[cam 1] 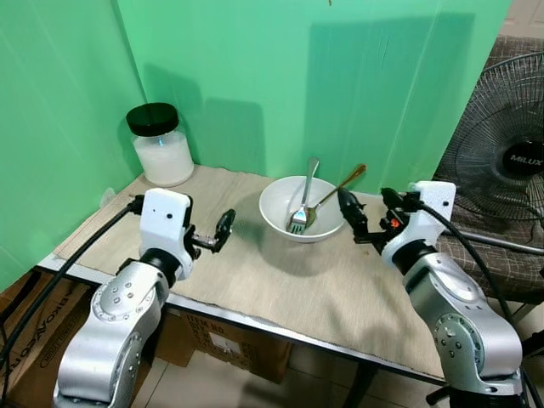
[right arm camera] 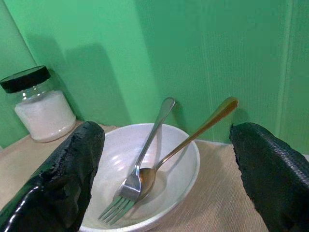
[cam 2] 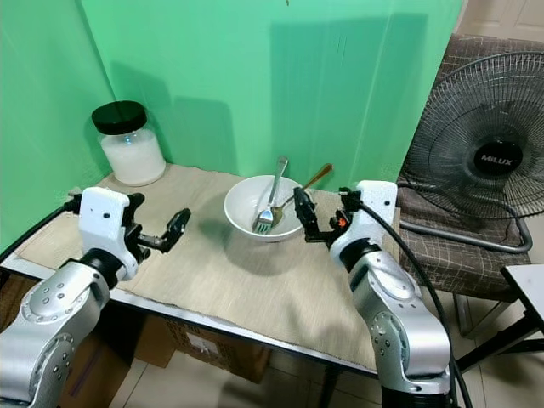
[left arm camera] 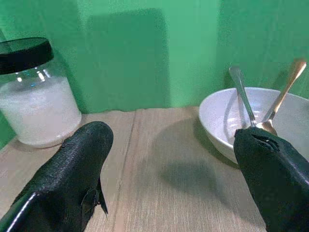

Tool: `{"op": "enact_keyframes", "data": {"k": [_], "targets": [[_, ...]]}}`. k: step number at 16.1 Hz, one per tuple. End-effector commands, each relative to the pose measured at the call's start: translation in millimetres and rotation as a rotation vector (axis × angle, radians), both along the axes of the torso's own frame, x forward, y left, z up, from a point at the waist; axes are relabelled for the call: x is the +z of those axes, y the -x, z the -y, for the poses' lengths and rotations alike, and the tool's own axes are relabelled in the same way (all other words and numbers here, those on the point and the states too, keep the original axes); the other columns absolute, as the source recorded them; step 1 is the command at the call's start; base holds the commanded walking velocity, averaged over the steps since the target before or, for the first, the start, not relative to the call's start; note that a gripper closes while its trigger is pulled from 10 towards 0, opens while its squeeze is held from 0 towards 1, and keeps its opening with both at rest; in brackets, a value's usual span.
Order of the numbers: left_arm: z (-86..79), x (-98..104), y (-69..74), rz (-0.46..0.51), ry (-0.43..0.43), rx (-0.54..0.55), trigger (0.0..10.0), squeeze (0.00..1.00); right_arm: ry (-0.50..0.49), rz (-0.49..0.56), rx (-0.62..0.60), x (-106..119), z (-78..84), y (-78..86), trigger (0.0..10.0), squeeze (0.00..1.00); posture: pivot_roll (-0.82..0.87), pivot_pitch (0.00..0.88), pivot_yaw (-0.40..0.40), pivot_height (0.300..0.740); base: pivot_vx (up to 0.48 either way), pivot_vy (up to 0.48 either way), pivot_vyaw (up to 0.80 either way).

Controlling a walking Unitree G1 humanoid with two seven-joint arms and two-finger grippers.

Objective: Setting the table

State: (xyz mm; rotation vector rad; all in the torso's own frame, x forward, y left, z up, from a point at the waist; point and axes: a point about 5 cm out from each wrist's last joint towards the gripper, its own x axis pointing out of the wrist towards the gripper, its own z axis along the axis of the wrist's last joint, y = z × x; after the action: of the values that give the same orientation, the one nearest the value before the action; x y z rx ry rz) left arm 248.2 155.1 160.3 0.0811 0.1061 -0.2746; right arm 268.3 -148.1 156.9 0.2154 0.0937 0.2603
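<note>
Right wrist view: right claw [right arm camera: 164,179] spread, empty, bowl [right arm camera: 186,166] just ahead between fingers, fork [right arm camera: 145,154] and spoon [right arm camera: 193,137] inside. Left claw [cam 1: 223,231] spread, idle beside bowl. Step: approaching cutlery. Next: close on one handle, lift out.

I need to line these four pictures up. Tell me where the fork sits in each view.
Left eye view: the fork leans in the white bowl, centre.
Right eye view: the fork is in the bowl, centre.
Left wrist view: its handle rises from the bowl beside the spoon.
Right wrist view: the fork stands mid-picture, tines down.
Shared landmark: the black-lidded jar.
</note>
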Motion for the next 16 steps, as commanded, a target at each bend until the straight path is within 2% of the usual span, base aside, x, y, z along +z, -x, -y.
{"op": "enact_keyframes", "data": {"k": [1,3,4,5,7,8,12,16], "targets": [[-0.9,1,-2.0,0.008,-0.01,0.013,10.0,0.0,0.006,0.017,0.001,6,-0.6,-2.8,10.0,1.0,-0.11,0.0,0.058,0.74,0.0,0.0,0.0],[1.9,0,-4.2,0.011,-0.016,0.017,10.0,0.0,0.012,-0.011,0.0,1,-3.0,3.0,10.0,0.0,-0.11,0.0,0.059,0.74,0.0,0.24,-0.4],[3.5,-1,-5.7,0.014,-0.015,0.013,10.0,0.0,0.005,-0.04,-0.004,-4,-6.3,10.8,10.0,0.0,-0.11,0.0,0.063,0.74,0.0,0.48,-0.8],[3.2,-1,-5.8,0.016,-0.018,0.012,10.0,0.0,0.002,-0.044,-0.008,-5,-6.4,11.6,10.0,0.0,-0.11,0.0,0.064,0.74,0.0,0.48,-0.8],[1.1,1,-7.9,0.04,-0.071,0.017,10.0,0.0,-0.009,-0.054,-0.03,-6,-5.9,13.5,10.0,0.0,-0.11,0.0,0.067,0.74,0.0,0.0,-0.8],[0.4,2,-9.1,0.049,-0.11,0.019,10.0,0.0,-0.013,-0.059,-0.043,-6,-5.2,14.2,10.0,0.0,-0.11,0.0,0.069,0.74,0.0,-0.48,-0.8],[1.3,1,-11.9,0.041,-0.084,0.023,10.0,0.0,-0.018,-0.069,-0.091,-6,-1.2,16.5,10.0,0.0,-0.11,0.0,0.073,0.74,0.0,-0.48,-0.8],[2.5,1,-13.6,0.048,-0.079,0.02,10.0,0.0,-0.016,-0.074,-0.109,-5,0.8,17.0,10.0,0.0,-0.11,0.0,0.069,0.74,0.0,-0.06,-0.76]]}}
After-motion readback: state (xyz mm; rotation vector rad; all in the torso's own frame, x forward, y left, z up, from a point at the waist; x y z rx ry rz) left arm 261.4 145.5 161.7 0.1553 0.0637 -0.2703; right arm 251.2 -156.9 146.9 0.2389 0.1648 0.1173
